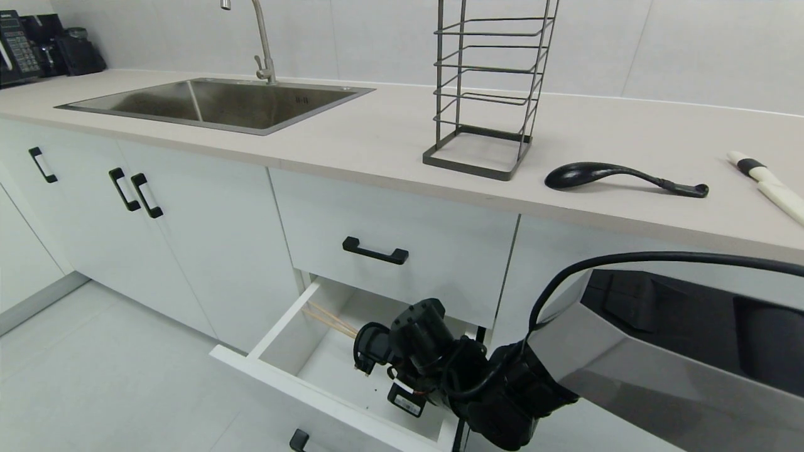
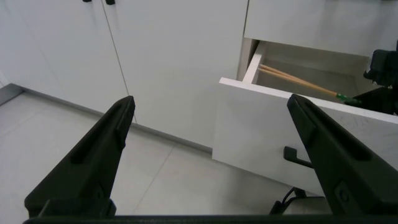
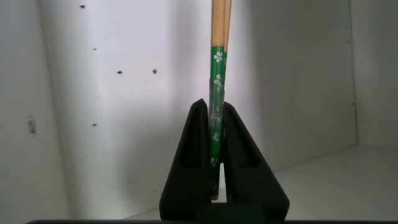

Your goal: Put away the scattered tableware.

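A pair of wooden chopsticks (image 1: 326,320) with green flowered ends (image 3: 217,68) lies pointing into the open white drawer (image 1: 295,380) below the counter. My right gripper (image 1: 366,347) is down inside that drawer, shut on the green ends (image 3: 216,109). A black ladle (image 1: 622,176) and a white-handled knife (image 1: 769,185) lie on the counter at the right. My left gripper (image 2: 210,102) hangs open and low, left of the drawer (image 2: 280,137), nothing between its fingers; the chopsticks (image 2: 298,81) show over the drawer's edge.
A dark wire rack (image 1: 487,88) stands on the counter behind the ladle. A steel sink (image 1: 220,103) with a tap is at the left. A shut drawer with a black handle (image 1: 375,251) sits directly above the open one. Cabinet doors line the left.
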Tool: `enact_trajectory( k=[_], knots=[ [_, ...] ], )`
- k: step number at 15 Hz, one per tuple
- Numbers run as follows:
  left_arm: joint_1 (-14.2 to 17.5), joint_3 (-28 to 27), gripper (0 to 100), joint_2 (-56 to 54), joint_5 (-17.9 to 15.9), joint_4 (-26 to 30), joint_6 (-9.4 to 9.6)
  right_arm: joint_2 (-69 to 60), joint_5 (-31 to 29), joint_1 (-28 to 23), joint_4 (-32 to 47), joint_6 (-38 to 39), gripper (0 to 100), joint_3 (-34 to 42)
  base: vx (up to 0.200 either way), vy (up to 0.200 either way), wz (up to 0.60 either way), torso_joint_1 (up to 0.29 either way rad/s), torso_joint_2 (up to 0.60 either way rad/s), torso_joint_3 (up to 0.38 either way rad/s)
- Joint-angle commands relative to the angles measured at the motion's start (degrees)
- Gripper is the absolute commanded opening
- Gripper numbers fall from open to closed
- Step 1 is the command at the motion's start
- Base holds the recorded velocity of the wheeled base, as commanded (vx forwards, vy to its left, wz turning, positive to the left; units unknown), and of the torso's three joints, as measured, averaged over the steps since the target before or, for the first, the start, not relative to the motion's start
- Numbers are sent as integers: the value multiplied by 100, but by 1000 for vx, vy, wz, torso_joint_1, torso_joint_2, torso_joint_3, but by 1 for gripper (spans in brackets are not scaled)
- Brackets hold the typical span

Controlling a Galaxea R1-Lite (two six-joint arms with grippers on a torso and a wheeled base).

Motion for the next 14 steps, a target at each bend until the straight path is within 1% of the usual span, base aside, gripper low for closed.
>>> enact_trajectory(
  k=[1,3,5,6,14],
  knots=[
    [1,0,100,7,-2,-1,-1,-5,18,12,-78,-3,0,-185,0,0,0,0,0,0],
    [1,0,100,7,-2,-1,-1,12,-96,12,-78,-65,0,-229,0,0,0,0,0,0],
    [1,0,100,7,7,-1,-1,83,-105,-67,-95,-654,0,-299,0,0,0,0,0,0],
    [1,0,100,7,-2,-1,-1,118,-105,-85,-95,-821,0,-291,0,0,0,0,0,0],
    [1,0,100,7,-2,-1,-1,302,-105,-76,-86,-671,0,-229,0,0,0,0,0,0]
  ],
)
